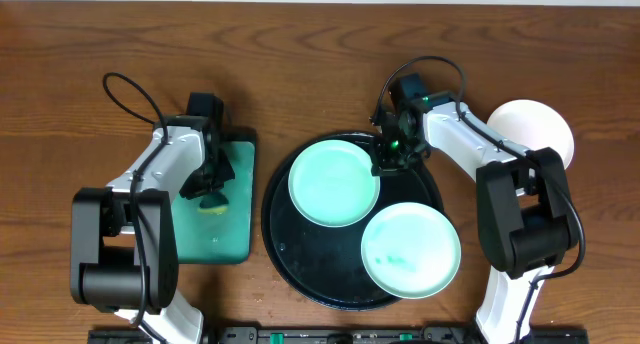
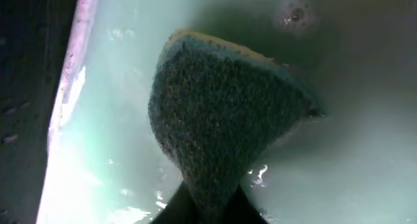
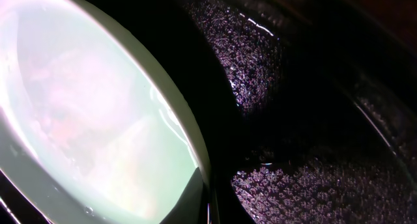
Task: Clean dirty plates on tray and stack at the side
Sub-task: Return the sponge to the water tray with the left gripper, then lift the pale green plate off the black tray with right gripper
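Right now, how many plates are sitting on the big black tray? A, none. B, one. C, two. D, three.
C: two mint-green plates lie in the black tray, while the white plate sits off it on the table to the side.

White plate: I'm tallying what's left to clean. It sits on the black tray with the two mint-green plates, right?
No. In the overhead view the white plate sits on the table right of the black tray; only the two mint-green plates are on it.
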Controlling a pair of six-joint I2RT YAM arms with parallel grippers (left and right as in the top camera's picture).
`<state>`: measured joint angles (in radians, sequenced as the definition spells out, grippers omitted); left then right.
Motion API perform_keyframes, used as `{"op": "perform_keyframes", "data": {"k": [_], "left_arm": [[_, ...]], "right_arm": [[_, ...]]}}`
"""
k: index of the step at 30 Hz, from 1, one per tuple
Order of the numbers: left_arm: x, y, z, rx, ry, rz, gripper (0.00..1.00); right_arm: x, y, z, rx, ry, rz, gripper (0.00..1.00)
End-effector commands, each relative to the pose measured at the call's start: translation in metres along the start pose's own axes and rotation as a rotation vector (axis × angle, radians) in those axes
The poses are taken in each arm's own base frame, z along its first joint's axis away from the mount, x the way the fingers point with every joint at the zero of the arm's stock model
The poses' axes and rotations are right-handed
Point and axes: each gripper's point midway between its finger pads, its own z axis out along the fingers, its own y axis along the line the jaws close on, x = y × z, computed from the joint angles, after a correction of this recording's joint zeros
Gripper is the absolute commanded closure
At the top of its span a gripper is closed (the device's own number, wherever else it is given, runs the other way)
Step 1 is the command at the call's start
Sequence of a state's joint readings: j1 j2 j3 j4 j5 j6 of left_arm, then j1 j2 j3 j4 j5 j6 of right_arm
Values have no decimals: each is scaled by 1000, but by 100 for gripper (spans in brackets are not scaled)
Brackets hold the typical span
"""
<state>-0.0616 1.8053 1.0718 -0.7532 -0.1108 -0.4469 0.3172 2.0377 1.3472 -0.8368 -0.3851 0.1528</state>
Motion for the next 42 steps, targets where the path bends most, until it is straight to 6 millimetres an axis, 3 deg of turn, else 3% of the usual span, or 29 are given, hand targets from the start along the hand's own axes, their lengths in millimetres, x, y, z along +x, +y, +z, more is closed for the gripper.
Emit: {"op": "perform_keyframes", "data": {"k": [1, 3, 6, 10, 11, 17, 20, 23, 28, 32, 36, 42], "left_arm": [[1, 1, -5, 8, -3, -11, 58], [3, 3, -11, 10, -5, -11, 36], [1, 6, -32, 32, -46, -19, 29], [-4, 13, -81, 104, -172, -44, 28], [-4, 17, -104, 140, -233, -58, 28], [11, 32, -187, 302, -471, -82, 19], [21, 41, -221, 374, -587, -93, 19], [31, 51, -246, 428, -677, -106, 19], [39, 59, -262, 466, -741, -117, 19], [38, 57, -259, 461, -723, -113, 19], [36, 48, -252, 470, -682, -95, 19], [30, 38, -236, 450, -613, -79, 19]], "right_arm": [[-2, -9, 4, 36, -3, 12, 99], [-2, -9, 4, 36, -3, 11, 99], [-2, -9, 4, 37, -2, 12, 99], [-2, -9, 4, 36, -2, 11, 99], [-2, -9, 4, 36, -2, 11, 99], [-3, -8, 2, 35, -9, 14, 99], [-5, -3, -9, 32, -33, 5, 99], [-7, 6, -33, 25, -79, -5, 99], [-8, 17, -76, 12, -171, 9, 99], [-3, 19, -114, -1, -244, 58, 99], [9, 17, -138, -47, -259, 122, 99], [46, 40, -171, -463, -121, 207, 99]]}}
